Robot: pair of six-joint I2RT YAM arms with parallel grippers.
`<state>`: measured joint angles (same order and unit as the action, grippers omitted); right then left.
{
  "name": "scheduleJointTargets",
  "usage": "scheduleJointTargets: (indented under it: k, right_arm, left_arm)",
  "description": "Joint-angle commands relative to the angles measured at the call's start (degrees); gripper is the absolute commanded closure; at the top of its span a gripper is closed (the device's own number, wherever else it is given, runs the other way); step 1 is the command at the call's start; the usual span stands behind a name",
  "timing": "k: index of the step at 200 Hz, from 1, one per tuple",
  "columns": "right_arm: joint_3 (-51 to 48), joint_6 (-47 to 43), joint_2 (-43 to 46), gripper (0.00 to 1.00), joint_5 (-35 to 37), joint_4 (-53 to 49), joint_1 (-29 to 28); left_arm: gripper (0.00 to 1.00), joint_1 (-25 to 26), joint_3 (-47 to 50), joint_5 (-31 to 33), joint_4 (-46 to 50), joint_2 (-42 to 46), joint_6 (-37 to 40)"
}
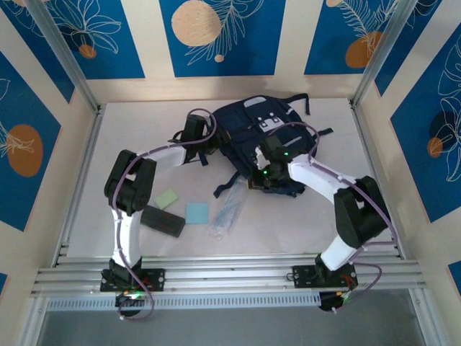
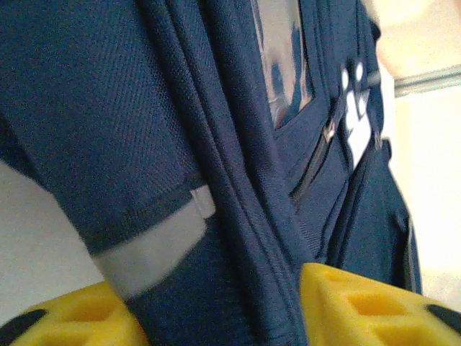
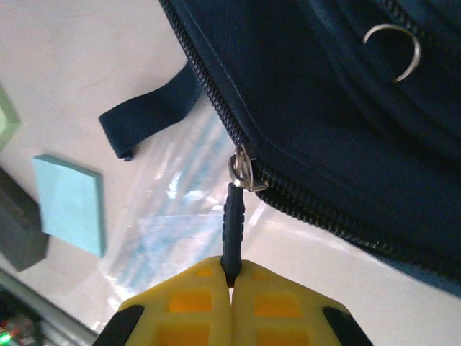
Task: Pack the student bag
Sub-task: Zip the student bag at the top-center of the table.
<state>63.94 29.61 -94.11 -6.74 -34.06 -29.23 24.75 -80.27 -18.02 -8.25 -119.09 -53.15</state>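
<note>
left gripper (image 1: 194, 134), at eleven o'clock from table centre, is half open around a thick fold of the student bag (image 1: 253, 128). the bag lies at twelve o'clock on the table (image 1: 302, 231). toward seven o'clock, a dark case (image 1: 162, 220), green pad (image 1: 167, 199), blue pad (image 1: 197, 213) and clear pouch (image 1: 229, 209) lie outside the bag. right gripper (image 3: 230, 277), at the bag's six o'clock edge, is pinched together on the zip pull (image 3: 232, 209). i judge packing barely begun: the zip is in hand and all loading is left.
</note>
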Motion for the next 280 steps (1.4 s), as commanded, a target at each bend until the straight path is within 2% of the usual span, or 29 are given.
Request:
scheduleJointTargets:
  k: [1, 30, 50, 91, 108, 123, 137, 166, 196, 218, 247, 280]
  right_arm:
    - [4.0, 4.7, -3.6, 1.0, -9.68, 3.4, -1.65]
    - [8.93, 6.63, -7.99, 1.0, -12.27, 5.62, -2.18]
    - [10.42, 8.17, -9.23, 1.0, -13.4, 7.09, -2.14]
    - [7.69, 13.08, -8.22, 1.0, -18.8, 11.88, -2.32]
    - [4.39, 15.28, -6.77, 1.0, -21.54, 14.61, -2.39]
    - [2.12, 15.15, -5.5, 1.0, -22.9, 14.23, -2.41]
    - [0.96, 11.79, -4.57, 1.0, -21.63, 8.32, -2.24]
    - [-1.05, 1.19, -3.35, 1.0, -16.25, -7.33, 0.7]
    - [-3.74, -4.46, 0.79, 1.0, -8.84, -16.65, 5.94]
    - [-4.57, -6.01, 4.03, 1.0, -6.52, -19.2, 9.9]
    - [-3.51, -7.43, 6.01, 1.0, 0.73, -21.34, 14.87]
    - [-1.15, -4.99, 7.22, 1.0, -1.64, -16.97, 14.46]
  left_arm:
    - [0.43, -0.53, 2.8, -1.09, 2.82, 5.31, 2.33]
    - [0.37, -0.03, 15.66, -1.14, -2.9, 12.46, -3.67]
    - [0.35, 1.24, 22.46, -1.47, -8.64, 14.32, -9.0]
    - [0.36, 3.87, 22.93, -0.9, -17.45, 9.94, -14.61]
    - [0.49, 4.66, 20.48, 0.12, -17.59, 8.03, -13.0]
    - [0.74, 5.13, 19.48, 1.32, -18.06, 6.96, -12.19]
    - [1.0, 4.96, 19.28, 1.55, -19.0, 6.51, -11.97]
    - [1.0, 3.5, 17.69, 2.49, -14.7, 7.83, -7.75]
    - [1.0, 1.37, 14.51, 1.62, -9.09, 8.61, -3.01]
    - [1.0, 0.48, 12.04, 1.0, -5.83, 8.27, -0.45]
    - [1.0, -0.99, 8.38, -1.5, -2.13, 6.85, 2.42]
    - [1.0, -0.54, 8.13, -4.33, -1.84, 7.44, 1.81]
